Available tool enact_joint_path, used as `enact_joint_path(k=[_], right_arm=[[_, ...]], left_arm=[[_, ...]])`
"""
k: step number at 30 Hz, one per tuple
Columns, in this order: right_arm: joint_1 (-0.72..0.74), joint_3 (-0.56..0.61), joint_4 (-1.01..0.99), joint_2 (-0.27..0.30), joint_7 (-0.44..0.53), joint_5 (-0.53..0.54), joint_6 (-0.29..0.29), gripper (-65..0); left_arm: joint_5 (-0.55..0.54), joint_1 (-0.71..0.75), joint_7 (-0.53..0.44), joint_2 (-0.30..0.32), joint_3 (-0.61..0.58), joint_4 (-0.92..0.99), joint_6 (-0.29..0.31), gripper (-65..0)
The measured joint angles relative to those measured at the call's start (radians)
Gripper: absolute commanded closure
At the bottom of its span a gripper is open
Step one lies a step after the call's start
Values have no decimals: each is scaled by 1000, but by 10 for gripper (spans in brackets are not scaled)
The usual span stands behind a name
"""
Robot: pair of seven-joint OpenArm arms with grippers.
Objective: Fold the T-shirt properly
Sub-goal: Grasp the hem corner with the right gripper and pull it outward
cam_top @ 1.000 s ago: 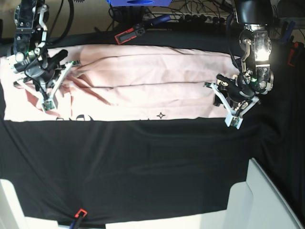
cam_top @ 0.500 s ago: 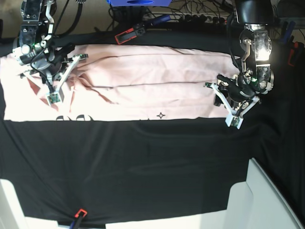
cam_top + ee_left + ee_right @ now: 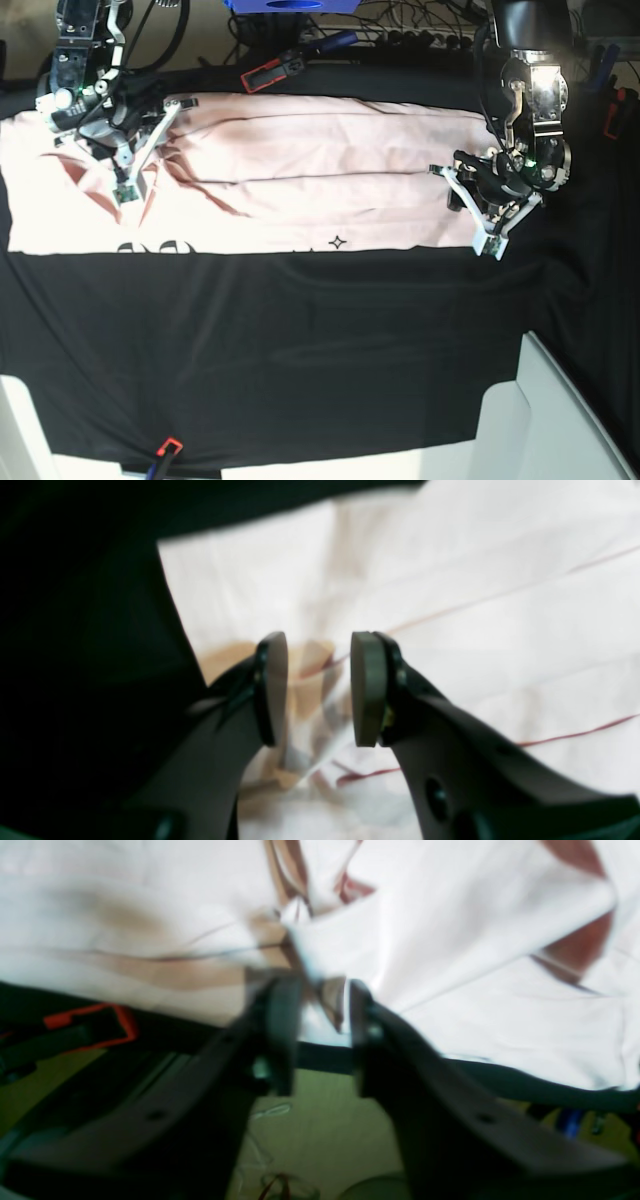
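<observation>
The right gripper [image 3: 322, 1032], a dark two-fingered pincer on the arm at the left of the base view, has its jaws parted with a gap between the pads; a peak of cloth rises toward that gap, but the blurred right wrist view does not show whether any of it is pinched. The left gripper [image 3: 318, 687], a like pincer on the arm at the base view's right, stands with its jaws apart and nothing between the pads, poised just above the cloth's end.

Under both lies the large pale pink short-sleeved cotton T-shirt [image 3: 300, 170], drawn out as a long band across the far half of the black table cloth [image 3: 320, 350]. A strip of black print shows along its near edge. I judge the lengthwise folds done, since the shirt is narrowed into layered pleats; the crosswise folds, bringing the ends together into a compact stack, look still to be made.

Against the earlier base frames, the right gripper has travelled toward the far edge of the shirt, and its jaws, then shut, now stand parted. The rumpled cloth under it has shifted with it. The left gripper has moved only slightly, a little farther back, its opening unchanged
</observation>
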State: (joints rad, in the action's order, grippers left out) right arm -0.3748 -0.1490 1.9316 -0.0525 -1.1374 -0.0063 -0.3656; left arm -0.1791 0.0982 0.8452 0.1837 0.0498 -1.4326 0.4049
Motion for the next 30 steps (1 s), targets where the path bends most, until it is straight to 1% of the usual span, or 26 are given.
enact_joint_path(k=[2,4,6,8,11,13,14,15,16,17,18,19,20,22,23,24,26,28,30], right_arm=[[1,-4,29,2,-3,0,0,-235],[1,-4,37,2,-4,0,0,-241],[-2,-4,37,2,-6,0,0,-238],[-2,-10,37,2,11,1,0,-238],[11,-104,34,0,131,3,0,-238],[42,-171,7,19,195,-7,0,-235],[54,-186,-12,42,213,-6,0,-219],[60,-192,-33,62,230,-5,0,-187],[67,-194,-61,82,249,0,-1,-128],[74,-194,-89,95,254,-3,-5,-52],[79,-194,-117,103,258,-5,-30,0],[82,-194,-137,103,260,-2,-45,0],[84,-193,-153,99,260,0,-64,-15],[84,-189,-172,82,264,2,-111,-4],[84,-189,-184,67,271,0,-118,-1],[84,-189,-199,50,277,-1,-137,-3],[83,-189,-243,23,275,5,-179,-3],[84,-187,-309,7,296,-2,-185,-3],[84,-187,-380,6,363,-3,-180,-3]], left_arm=[[-1,-1,0,-1,0,0,0,-215],[-4,-5,-1,-1,0,0,0,-215],[-3,-4,0,1,3,0,0,-215],[-4,-3,0,2,3,-1,0,-213],[-4,-5,-1,2,9,-7,0,-212],[-4,-3,0,3,10,-7,0,-212],[-4,-3,0,3,10,-7,0,-210],[-5,-4,-1,2,10,-7,0,-210],[-5,-4,-1,2,10,-7,0,-208],[-5,-4,-1,2,9,-7,0,-208],[-5,-4,-1,2,9,-7,0,-205],[-4,-3,-1,2,10,-7,0,-191],[-4,-4,-1,2,10,-7,0,-158],[-5,-4,-2,2,10,-7,0,-54],[-5,-4,-2,2,10,-7,0,-10],[-4,-6,0,1,10,-7,0,0],[-5,-18,-1,-1,10,-7,0,0],[-5,-30,-2,-1,10,-7,0,0],[-5,-31,-4,0,11,-7,0,0]])
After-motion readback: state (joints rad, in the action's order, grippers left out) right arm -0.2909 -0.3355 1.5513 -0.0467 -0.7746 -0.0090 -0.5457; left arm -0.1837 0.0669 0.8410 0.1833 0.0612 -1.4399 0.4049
